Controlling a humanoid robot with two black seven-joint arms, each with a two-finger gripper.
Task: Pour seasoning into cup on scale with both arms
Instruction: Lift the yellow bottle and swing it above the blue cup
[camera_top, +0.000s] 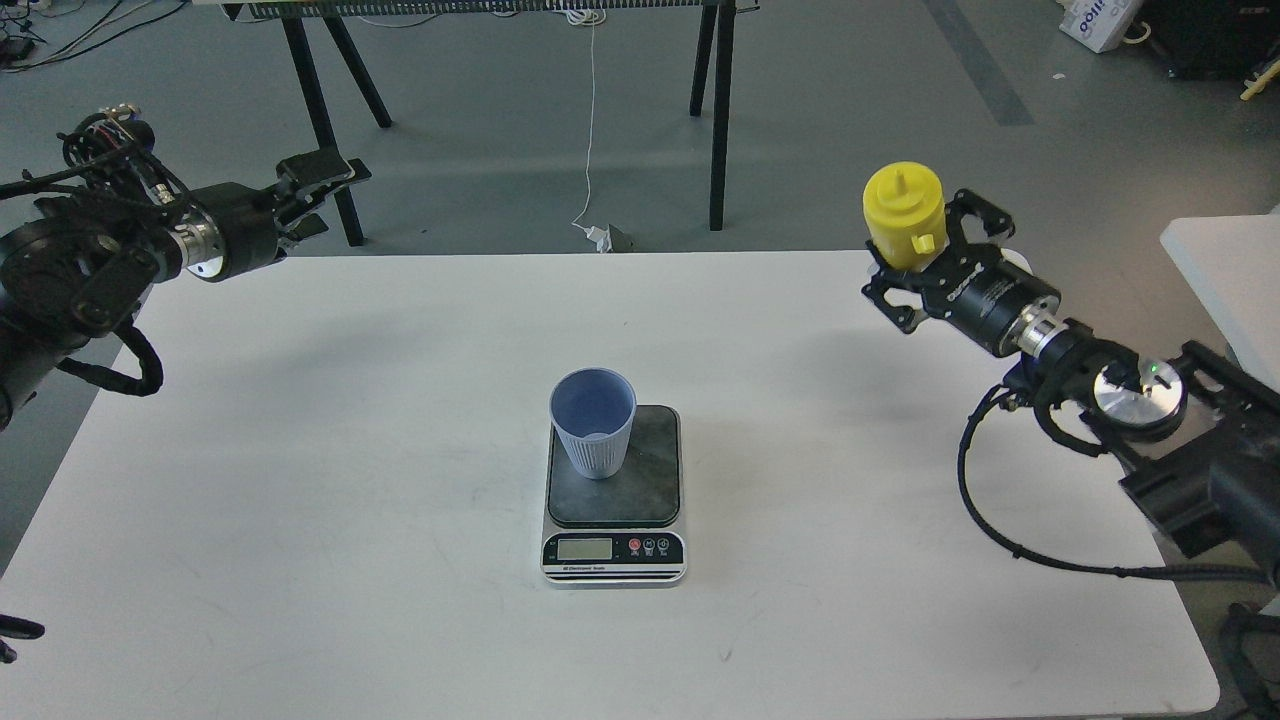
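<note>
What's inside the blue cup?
The cup on the scale looks empty: only its blue inner wall and bottom show. The near inner wall is hidden by the rim.
</note>
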